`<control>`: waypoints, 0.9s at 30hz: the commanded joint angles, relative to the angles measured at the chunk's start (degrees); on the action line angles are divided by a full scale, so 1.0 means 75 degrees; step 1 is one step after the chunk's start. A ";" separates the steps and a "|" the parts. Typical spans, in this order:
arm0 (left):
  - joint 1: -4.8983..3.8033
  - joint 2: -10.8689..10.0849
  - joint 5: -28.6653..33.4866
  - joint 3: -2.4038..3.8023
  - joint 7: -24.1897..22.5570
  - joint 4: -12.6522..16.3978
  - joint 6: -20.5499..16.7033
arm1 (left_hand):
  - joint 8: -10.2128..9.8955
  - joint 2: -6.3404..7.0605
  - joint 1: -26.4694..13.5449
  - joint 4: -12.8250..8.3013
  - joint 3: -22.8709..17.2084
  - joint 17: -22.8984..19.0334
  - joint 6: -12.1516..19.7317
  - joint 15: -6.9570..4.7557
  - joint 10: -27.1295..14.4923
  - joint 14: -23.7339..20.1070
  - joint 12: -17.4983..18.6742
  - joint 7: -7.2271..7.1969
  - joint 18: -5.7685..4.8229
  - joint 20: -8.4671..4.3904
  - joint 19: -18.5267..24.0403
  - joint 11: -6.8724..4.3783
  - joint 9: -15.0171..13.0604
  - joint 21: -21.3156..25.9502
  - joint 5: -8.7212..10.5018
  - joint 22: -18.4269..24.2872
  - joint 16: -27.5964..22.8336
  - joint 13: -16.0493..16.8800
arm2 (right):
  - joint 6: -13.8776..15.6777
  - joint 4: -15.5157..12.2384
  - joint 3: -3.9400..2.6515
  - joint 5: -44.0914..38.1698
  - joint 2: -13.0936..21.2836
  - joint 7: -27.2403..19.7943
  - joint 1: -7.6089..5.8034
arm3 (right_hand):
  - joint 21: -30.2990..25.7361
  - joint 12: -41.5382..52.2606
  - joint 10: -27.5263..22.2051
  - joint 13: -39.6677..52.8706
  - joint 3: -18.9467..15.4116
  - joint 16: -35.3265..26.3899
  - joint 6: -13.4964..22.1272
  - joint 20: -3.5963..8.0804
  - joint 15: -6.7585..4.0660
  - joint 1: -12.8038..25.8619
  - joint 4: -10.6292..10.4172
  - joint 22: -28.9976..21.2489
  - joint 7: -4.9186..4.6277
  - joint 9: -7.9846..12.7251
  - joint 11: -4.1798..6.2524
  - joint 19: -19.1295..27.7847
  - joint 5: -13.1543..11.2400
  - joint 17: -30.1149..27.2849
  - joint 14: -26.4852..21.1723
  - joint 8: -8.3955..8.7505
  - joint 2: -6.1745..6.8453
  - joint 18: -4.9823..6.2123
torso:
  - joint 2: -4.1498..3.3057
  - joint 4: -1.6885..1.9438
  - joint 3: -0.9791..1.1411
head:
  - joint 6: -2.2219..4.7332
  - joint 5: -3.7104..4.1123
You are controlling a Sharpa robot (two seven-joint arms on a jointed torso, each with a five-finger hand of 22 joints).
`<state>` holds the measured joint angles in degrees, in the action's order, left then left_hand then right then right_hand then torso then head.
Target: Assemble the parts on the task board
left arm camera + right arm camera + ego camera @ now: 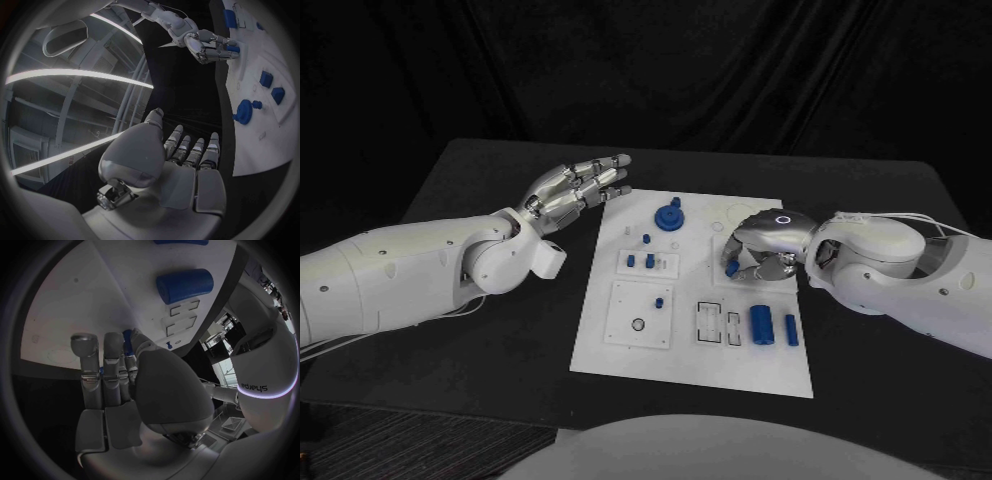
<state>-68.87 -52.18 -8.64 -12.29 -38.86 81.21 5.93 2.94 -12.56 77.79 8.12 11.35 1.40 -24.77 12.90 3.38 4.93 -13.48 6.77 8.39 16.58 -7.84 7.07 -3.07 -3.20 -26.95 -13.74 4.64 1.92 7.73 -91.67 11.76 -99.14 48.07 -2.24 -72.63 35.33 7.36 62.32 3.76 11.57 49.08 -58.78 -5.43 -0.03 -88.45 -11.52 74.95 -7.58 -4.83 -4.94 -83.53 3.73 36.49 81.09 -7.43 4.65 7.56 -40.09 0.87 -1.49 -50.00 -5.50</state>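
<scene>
- The right robot hand [759, 252] sits right of centre in the head view, curled down over the task board [625, 350]; its fingertips [128, 347] pinch a small blue part [731, 268].
- The left robot hand [574, 190] hovers at upper left of centre, beside the board's upper-left corner, fingers apart and extended, holding nothing.
- The white board lies mid-frame on the black surface [488, 380].
- A round blue gear-like part [671, 216] lies near the board's top, just right of the left hand.
- Two small blue pegs [640, 261] stand on a raised plate left of the right hand.
- A blue cylinder [760, 324] and a thinner blue bar [792, 329] lie lower right on the board.
</scene>
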 commanded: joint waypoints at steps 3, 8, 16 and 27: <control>0.0032 0.0034 0.0043 0.0007 -0.0608 -0.0018 0.0147 | 0.0025 -0.0072 0.0038 -0.0043 -0.0018 0.0008 0.0003 0.0074 -0.0046 0.0005 0.0021 0.0063 -0.0130 0.0018 -0.0042 -0.0021 -0.0012 -0.0036 -0.0051 0.0012 0.0050 0.0004 | 0.0105 0.0011 0.0019 -0.0020 -0.0006 -0.0206 0.0052 | 0.0059 -0.0031 0.0268 -0.0003 0.0174 0.0022 -0.0249 0.0021 -0.0048 -0.0157 0.0042 0.0747 0.0012 -0.0046 0.0037 0.0071 0.0037 -0.0012 -0.0046 -0.0081 -0.0030 -0.0046 | -0.0001 -0.0002 -0.0003 | 0.0000 -0.0012; 0.0062 0.0043 0.0043 0.0007 -0.0570 -0.0041 0.0181 | 0.0040 -0.0104 0.0049 -0.0063 -0.0046 0.0006 -0.0068 0.0075 -0.0036 -0.0004 -0.0005 0.0111 -0.0138 0.0017 -0.0038 -0.0006 -0.0023 -0.0031 -0.0077 0.0032 0.0049 0.0009 | 0.0344 -0.0009 0.0018 -0.0020 0.0022 -0.0279 0.0055 | 0.0183 -0.0071 0.0674 -0.0006 0.0470 0.0001 -0.0576 0.0089 -0.0124 -0.0390 0.0233 0.0757 0.0045 -0.0121 0.0128 0.0081 0.0062 -0.0030 -0.0031 -0.0148 -0.0092 -0.0049 | 0.0000 -0.0001 -0.0002 | 0.0000 -0.0013; 0.0084 0.0025 0.0043 0.0007 -0.0539 -0.0045 0.0200 | 0.0055 -0.0109 0.0066 -0.0096 -0.0067 0.0007 -0.0123 0.0076 -0.0034 -0.0006 -0.0006 0.0147 -0.0143 0.0016 -0.0040 -0.0002 -0.0032 -0.0029 -0.0114 0.0042 0.0053 0.0009 | 0.0648 -0.0222 0.0017 -0.0019 0.0197 -0.0224 0.0051 | -0.0029 -0.0111 0.1077 0.0005 0.0722 -0.0360 -0.0841 0.0160 -0.0202 -0.0501 0.0447 0.0705 0.0103 -0.0193 0.0226 0.0168 -0.0099 -0.0395 -0.0107 -0.0177 -0.0058 -0.0012 | 0.0003 -0.0001 -0.0004 | 0.0000 -0.0094; 0.0090 0.0010 0.0043 0.0008 -0.0501 -0.0049 0.0208 | 0.0060 -0.0110 0.0078 -0.0118 -0.0080 0.0007 -0.0145 0.0077 -0.0033 -0.0006 -0.0010 0.0156 -0.0145 0.0016 -0.0041 0.0002 -0.0035 -0.0028 -0.0142 0.0048 0.0056 0.0009 | 0.1031 -0.0897 0.0017 -0.0018 0.0611 -0.0073 -0.0371 | 0.0029 -0.0132 0.1152 0.0007 0.0798 -0.0342 -0.0880 0.0179 -0.0218 -0.0509 0.0488 0.0713 0.0111 -0.0205 0.0243 0.0171 -0.0111 -0.0353 -0.0077 -0.0168 -0.0028 -0.0017 | 0.0008 -0.0003 -0.0009 | 0.0000 -0.0165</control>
<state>-68.27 -52.13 -8.64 -12.28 -38.86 80.77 6.73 3.16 -13.01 78.24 7.58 10.80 1.39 -25.69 13.11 3.38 4.72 -13.48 7.69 8.39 16.58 -7.84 7.07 -3.28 -3.21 -27.74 -13.43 4.86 1.92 12.85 -97.81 11.95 -99.15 52.46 -3.59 -75.03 35.22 6.27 69.84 3.76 17.25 46.36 -64.90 -4.31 -1.19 -91.86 -7.90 74.93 -6.75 -5.81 -3.89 -82.40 2.99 33.80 80.40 -8.59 4.68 7.58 -40.03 0.85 -1.55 -50.00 -6.70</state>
